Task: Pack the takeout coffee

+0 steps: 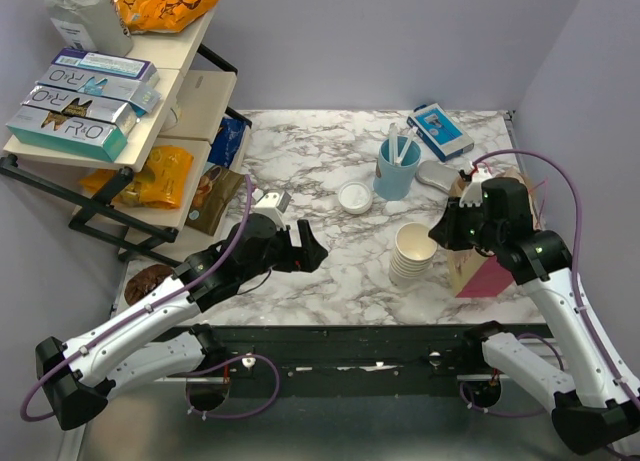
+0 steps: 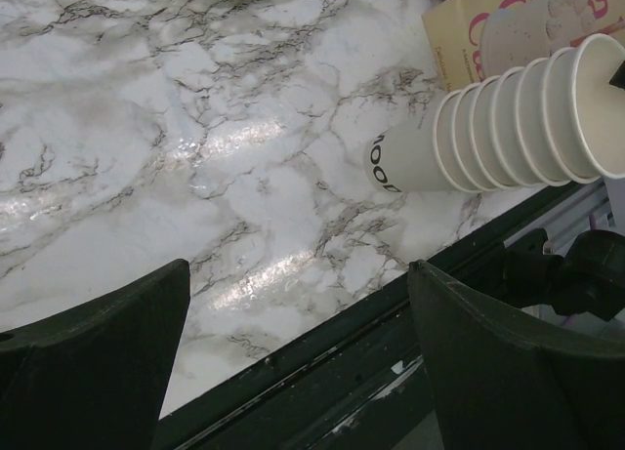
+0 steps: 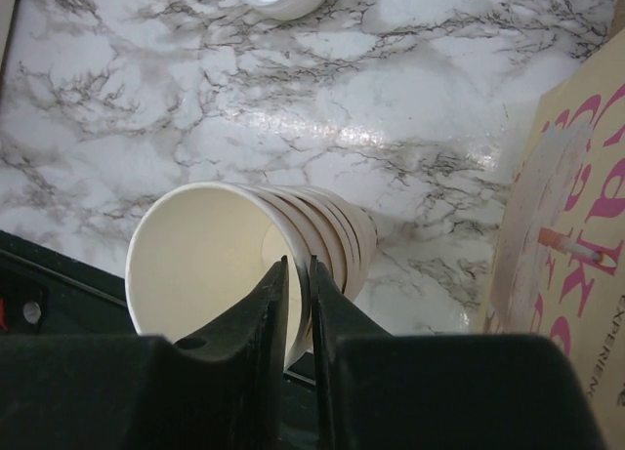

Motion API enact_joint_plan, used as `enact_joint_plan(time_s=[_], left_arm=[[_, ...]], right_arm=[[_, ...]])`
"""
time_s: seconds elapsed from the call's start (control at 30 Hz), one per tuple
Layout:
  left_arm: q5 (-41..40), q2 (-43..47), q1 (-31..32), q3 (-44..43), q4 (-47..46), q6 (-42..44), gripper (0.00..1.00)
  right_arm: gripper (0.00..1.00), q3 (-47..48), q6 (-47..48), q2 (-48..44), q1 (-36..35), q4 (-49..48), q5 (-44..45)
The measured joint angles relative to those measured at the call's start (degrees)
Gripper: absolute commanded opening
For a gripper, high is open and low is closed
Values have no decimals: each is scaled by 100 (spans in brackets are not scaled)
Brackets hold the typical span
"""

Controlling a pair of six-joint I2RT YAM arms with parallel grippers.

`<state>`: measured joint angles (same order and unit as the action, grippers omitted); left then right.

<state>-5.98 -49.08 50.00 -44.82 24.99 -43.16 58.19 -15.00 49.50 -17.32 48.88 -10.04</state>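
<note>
Hands come first at our near edge: the left hand [image 2: 298,362] hangs wide open and empty over the marble-patterned bench [image 1: 330,271]. The right hand [image 3: 299,304] pinches the top rim of the stack of lidless cream paper cups [image 3: 210,255], one finger inside, one outside. Just right of the stack we see a cream paper bag with pink lettering [image 1: 478,271]. Farther back, a low stack of white cup [image 1: 355,196] lids lies on the bench, untouched, just beside a light-blue mug [image 1: 397,171] holding white sticks.

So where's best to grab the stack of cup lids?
Probably grip the stack of lids around its side, coming from the near left: it lies flat, and the mug sits close on its right.
</note>
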Motion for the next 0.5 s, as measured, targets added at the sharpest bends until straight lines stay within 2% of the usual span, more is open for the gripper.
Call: enact_joint_plan(time_s=[0.13, 0.3, 0.33, 0.5], left_arm=[[0, -9, 0, 0, 0, 0, 99], [0, -17, 0, 9, 0, 2, 99], [0, -22, 0, 9, -2, 2, 99], [2, -61, 0, 31, -13, 4, 99]], right_arm=[[11, 13, -15, -7, 0, 24, 42], [6, 166, -37, -4, 0, 125, 94], [1, 223, -39, -4, 0, 144, 125], [1, 422, -46, -83, 0, 175, 197]])
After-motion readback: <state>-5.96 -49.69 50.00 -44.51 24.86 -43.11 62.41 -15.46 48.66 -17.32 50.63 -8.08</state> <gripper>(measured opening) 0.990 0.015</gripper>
